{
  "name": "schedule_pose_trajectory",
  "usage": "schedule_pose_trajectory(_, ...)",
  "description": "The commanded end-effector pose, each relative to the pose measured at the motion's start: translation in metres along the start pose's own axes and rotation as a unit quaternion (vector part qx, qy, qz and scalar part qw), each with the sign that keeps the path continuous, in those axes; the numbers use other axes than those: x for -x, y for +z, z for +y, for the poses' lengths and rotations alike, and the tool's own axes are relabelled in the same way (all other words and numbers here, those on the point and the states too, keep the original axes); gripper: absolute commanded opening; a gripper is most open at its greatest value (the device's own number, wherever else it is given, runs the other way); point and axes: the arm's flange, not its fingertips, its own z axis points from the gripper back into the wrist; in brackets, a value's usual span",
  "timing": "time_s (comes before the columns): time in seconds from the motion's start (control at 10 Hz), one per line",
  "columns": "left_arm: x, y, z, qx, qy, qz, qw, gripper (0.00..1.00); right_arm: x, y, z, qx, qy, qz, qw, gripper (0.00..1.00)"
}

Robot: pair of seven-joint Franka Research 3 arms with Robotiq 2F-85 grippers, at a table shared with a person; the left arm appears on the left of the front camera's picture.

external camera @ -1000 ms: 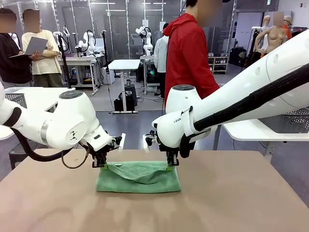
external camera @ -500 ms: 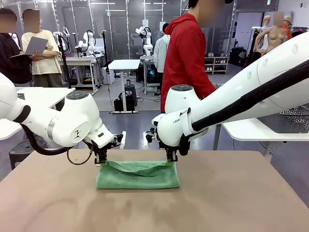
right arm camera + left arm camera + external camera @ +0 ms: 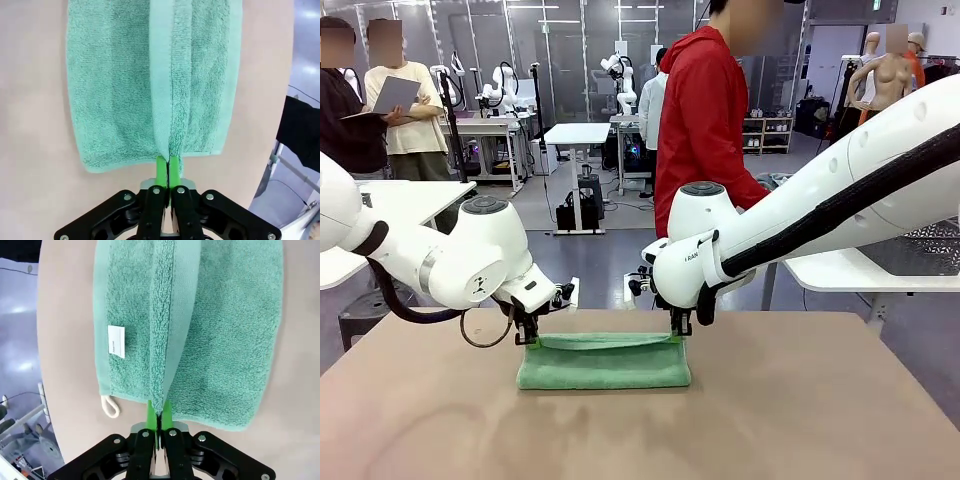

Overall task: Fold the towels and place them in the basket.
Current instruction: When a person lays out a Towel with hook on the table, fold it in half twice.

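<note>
Grippers pinch the cloth from both ends. The left gripper, at the bottom centre of the left wrist view, is clamped tight on a raised ridge of the towel, with its green pads pressed together on the cloth. The ridge runs straight up the frame from the pads, and flat green terry lies on either side of it. A white label sits on the towel at the left centre of that view. A pale cord loop hangs off the lower left corner, just beside the gripper, and rests on the table.

The right gripper, at the bottom centre of the right wrist view, is closed in the same way on the other end of the ridge.

In the front view the towel lies folded into a long green strip at the lower middle of the frame. Its far edge is lifted a little and stretched between the two grippers, one at each end. A person in a red jacket stands at the upper centre of the frame, behind the table's far edge and apart from the towel.
</note>
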Motion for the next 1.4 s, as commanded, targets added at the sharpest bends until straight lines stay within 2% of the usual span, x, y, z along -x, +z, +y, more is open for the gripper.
schedule_pose_trajectory(0.0,-0.004,-0.004,0.009,0.009,-0.003,-0.006,1.0,0.04,0.0,-0.006,-0.001,0.017,-0.01,0.0,1.0,0.01)
schedule_pose_trajectory(0.1,-0.005,-0.006,0.012,0.001,-0.005,-0.008,1.0,0.04,0.0,-0.007,-0.002,0.02,-0.009,-0.002,1.0,0.01)
schedule_pose_trajectory(0.2,-0.006,-0.008,0.015,-0.012,-0.007,-0.006,1.0,0.23,0.001,-0.008,-0.003,0.028,-0.008,-0.006,1.0,0.21)
schedule_pose_trajectory(0.3,-0.006,-0.009,0.016,-0.026,-0.009,-0.008,1.0,0.23,0.003,-0.009,-0.006,0.034,-0.004,-0.02,0.999,0.21)
schedule_pose_trajectory(0.4,-0.005,-0.013,0.019,-0.046,-0.017,-0.012,0.999,0.43,0.005,-0.01,-0.006,0.046,0.001,-0.031,0.998,0.41)
schedule_pose_trajectory(0.5,-0.003,-0.014,0.02,-0.061,-0.015,-0.013,0.998,0.26,0.006,-0.01,-0.007,0.055,0.009,-0.038,0.998,0.24)
schedule_pose_trajectory(0.6,-0.001,-0.014,0.02,-0.074,-0.016,-0.019,0.997,0.62,0.007,-0.011,-0.009,0.065,0.013,-0.04,0.997,0.61)
schedule_pose_trajectory(0.7,0.001,-0.012,0.021,-0.089,-0.014,-0.021,0.996,0.46,0.009,-0.01,-0.01,0.076,0.014,-0.041,0.996,0.44)
schedule_pose_trajectory(0.8,0.003,-0.007,0.022,-0.095,-0.012,-0.023,0.995,0.81,0.009,-0.006,-0.009,0.076,0.005,-0.041,0.996,0.81)
schedule_pose_trajectory(0.9,0.005,0.01,0.021,-0.075,-0.011,-0.041,0.996,0.65,0.011,0.006,-0.006,0.059,-0.01,-0.049,0.997,0.64)
schedule_pose_trajectory(1.0,0.009,0.033,0.02,-0.028,0.001,-0.046,0.999,0.9,0.016,0.026,-0.001,0.026,-0.047,-0.046,0.998,0.64)
schedule_pose_trajectory(1.1,0.017,0.052,0.026,0.022,0.01,-0.04,0.999,0.9,0.024,0.049,0.0,-0.008,-0.076,-0.047,0.996,0.64)
schedule_pose_trajectory(1.3,0.037,0.079,0.038,0.071,-0.01,-0.04,0.997,0.9,0.028,0.091,0.003,-0.061,-0.139,-0.006,0.988,0.64)
